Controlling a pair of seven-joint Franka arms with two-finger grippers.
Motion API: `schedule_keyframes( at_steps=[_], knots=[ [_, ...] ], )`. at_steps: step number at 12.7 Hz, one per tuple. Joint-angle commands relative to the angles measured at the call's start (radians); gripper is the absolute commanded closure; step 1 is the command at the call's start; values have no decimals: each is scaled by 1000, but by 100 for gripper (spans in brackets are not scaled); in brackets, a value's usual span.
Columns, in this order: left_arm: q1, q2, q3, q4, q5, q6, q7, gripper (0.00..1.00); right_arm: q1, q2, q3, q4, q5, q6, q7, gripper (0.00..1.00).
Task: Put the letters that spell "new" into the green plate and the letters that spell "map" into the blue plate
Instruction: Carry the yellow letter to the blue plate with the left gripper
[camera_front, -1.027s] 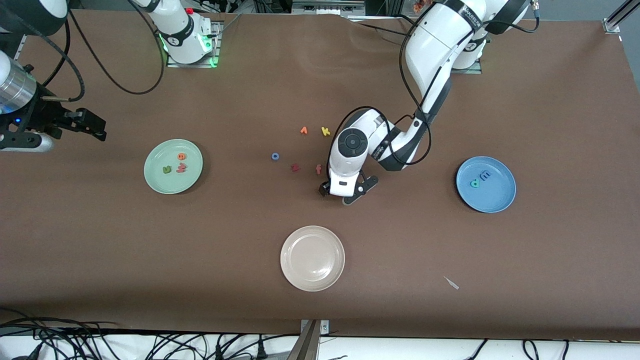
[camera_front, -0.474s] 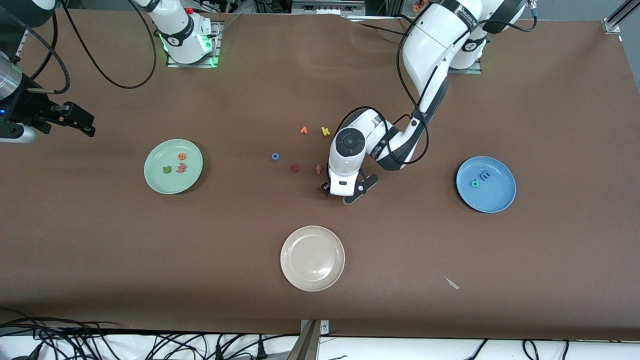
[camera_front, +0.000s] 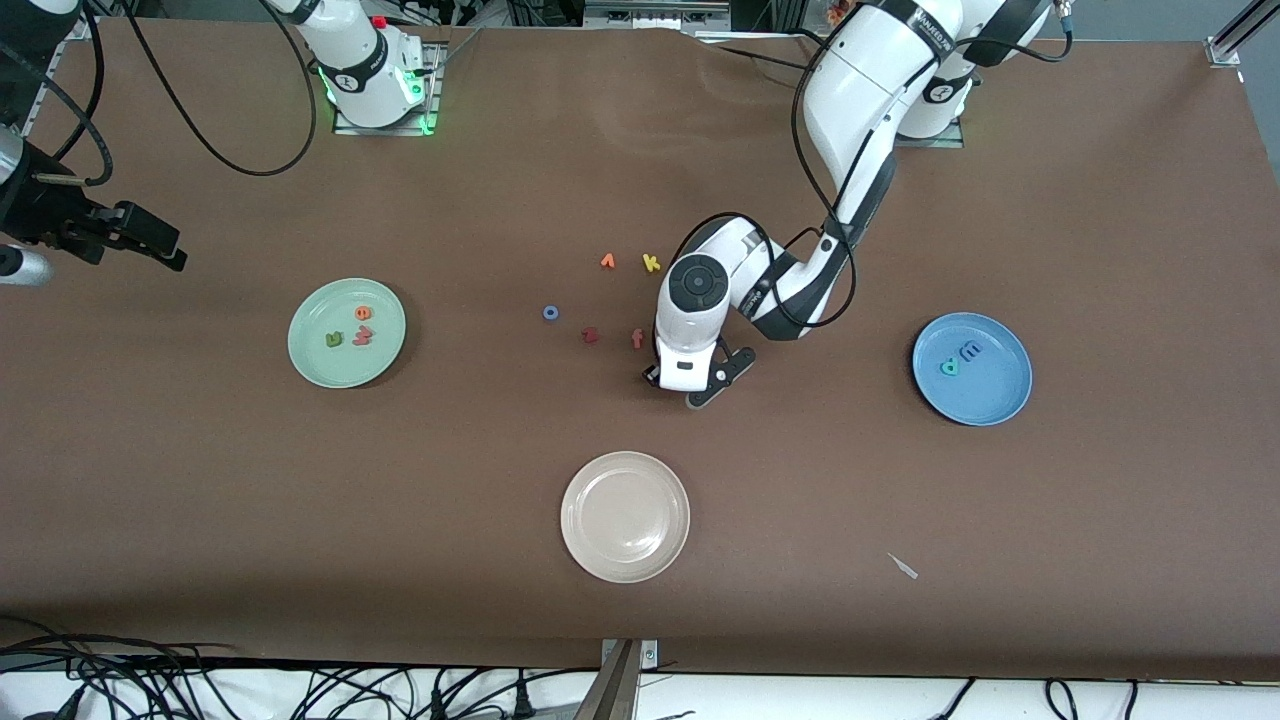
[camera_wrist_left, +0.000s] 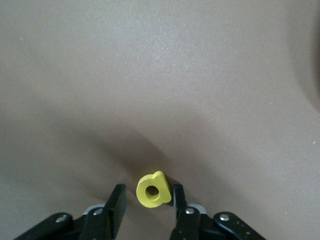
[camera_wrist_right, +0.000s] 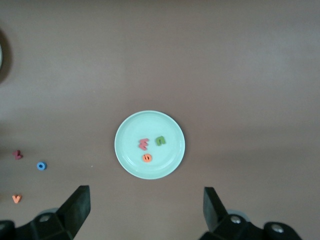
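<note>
The yellow a lies flat on the brown table between the fingers of my left gripper, which is down at the table near the middle. One finger is almost against the letter and a small gap shows at the other. In the front view the hand hides the a. The blue plate holds the light blue m and the teal p. The green plate holds the green n, orange e and salmon w. My right gripper hangs open and empty over the right arm's end of the table.
A beige plate sits nearer the front camera than the left gripper. Loose letters lie beside that gripper: a red-orange f, a dark red letter, a blue o, an orange letter, a yellow k.
My left gripper's jaws have narrowed around the yellow a while the hand stayed almost in place. The right gripper has drifted farther from the green plate, toward the table's end.
</note>
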Motion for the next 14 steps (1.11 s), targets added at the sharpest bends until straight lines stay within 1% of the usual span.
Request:
schedule_keyframes(
  at_steps=[1, 5, 6, 12, 14],
  knots=[
    [-17, 17, 15, 25, 9, -10, -18, 61, -11, 1, 6, 18, 13, -22, -14, 0],
    [-17, 17, 16, 25, 14, -8, -15, 69, -10, 9, 5, 18, 23, -28, -12, 0],
    [-17, 17, 15, 23, 29, -8, -16, 70, -10, 10, 5, 20, 24, -27, -12, 0],
    [-8, 6, 16, 25, 37, -14, -6, 77, -10, 13, 3, 21, 27, -19, -11, 0],
    [6, -2, 18, 25, 39, -19, 20, 78, -10, 13, 3, 21, 27, -22, -9, 0]
  ],
)
